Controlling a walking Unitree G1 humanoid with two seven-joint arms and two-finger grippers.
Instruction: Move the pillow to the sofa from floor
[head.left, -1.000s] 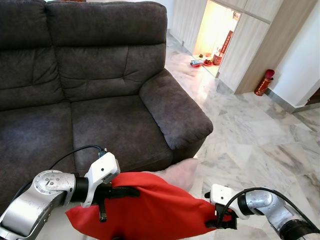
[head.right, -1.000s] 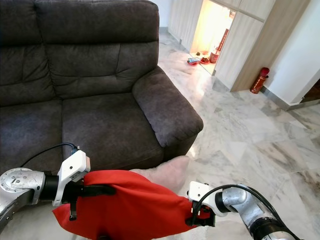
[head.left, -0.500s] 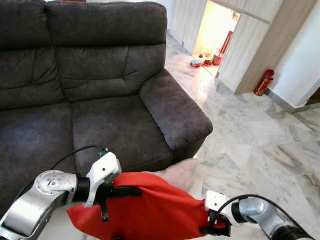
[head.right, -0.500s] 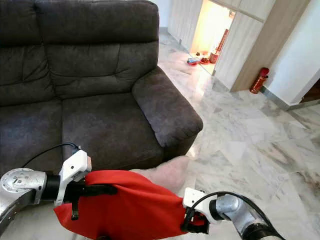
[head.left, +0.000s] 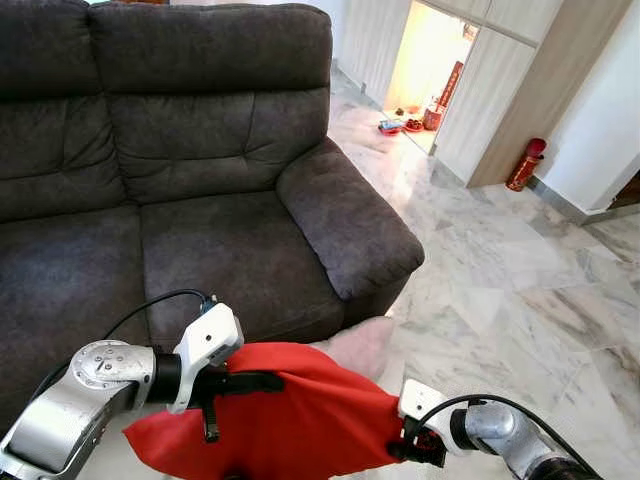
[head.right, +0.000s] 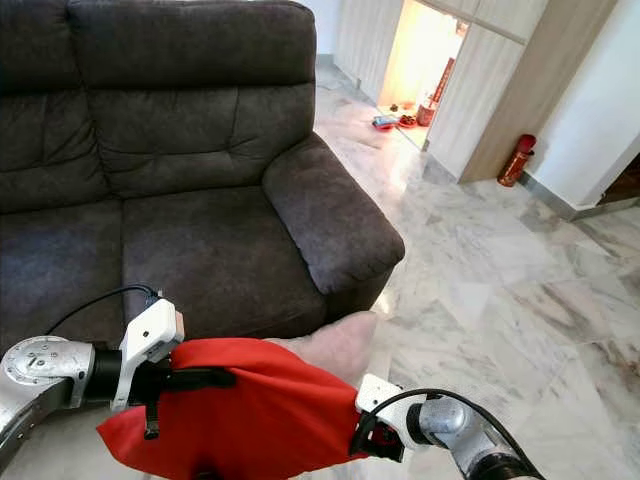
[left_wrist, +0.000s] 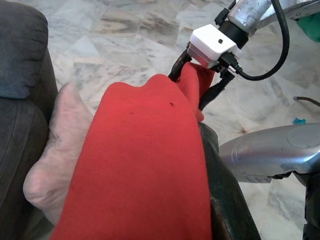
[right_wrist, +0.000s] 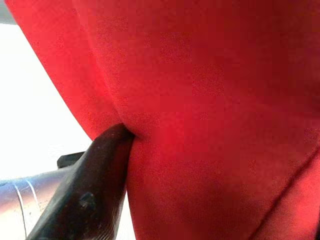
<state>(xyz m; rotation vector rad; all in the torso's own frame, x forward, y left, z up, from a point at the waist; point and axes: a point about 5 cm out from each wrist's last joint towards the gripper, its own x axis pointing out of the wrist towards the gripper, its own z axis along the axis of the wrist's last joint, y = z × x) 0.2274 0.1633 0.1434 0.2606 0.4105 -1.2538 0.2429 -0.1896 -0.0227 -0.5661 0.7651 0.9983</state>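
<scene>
Left eye view: red pillow (head.left: 285, 425) held up between both arms, near the camera, just in front of the dark grey sofa (head.left: 200, 190) and off the marble floor (head.left: 500, 270). Left hand (head.left: 235, 385) on the pillow's left end, long black fingers (head.left: 245, 381) laid along the top of the red cover, one more beneath in the left wrist view; closed on the fabric, as far as can be judged. Right hand (head.left: 415, 450) at the pillow's right corner, fingers wide apart with a bunched fold of red cloth between them, seen clearly in the left wrist view at (left_wrist: 197, 87). Right wrist view: red fabric pressed against one black finger (right_wrist: 95, 195).

Pale pink cushion (head.left: 360, 345) just behind the red pillow, low against the sofa's front by the right armrest (head.left: 350, 225); touching the red one or merely beside it, hard to say.

Handling, as a judgement: light, soft, easily squashed, cover smooth and apt to slide over the filling. Corner pinches hold cloth more than bulk, so sagging in the middle likely. Best gripped at opposite ends, deep enough to catch filling as well as cover. No fragility to worry about.

Seat cushion (head.left: 230, 255) lies far of the pillow and slightly higher; lift and forward carry wanted before letting go.
</scene>
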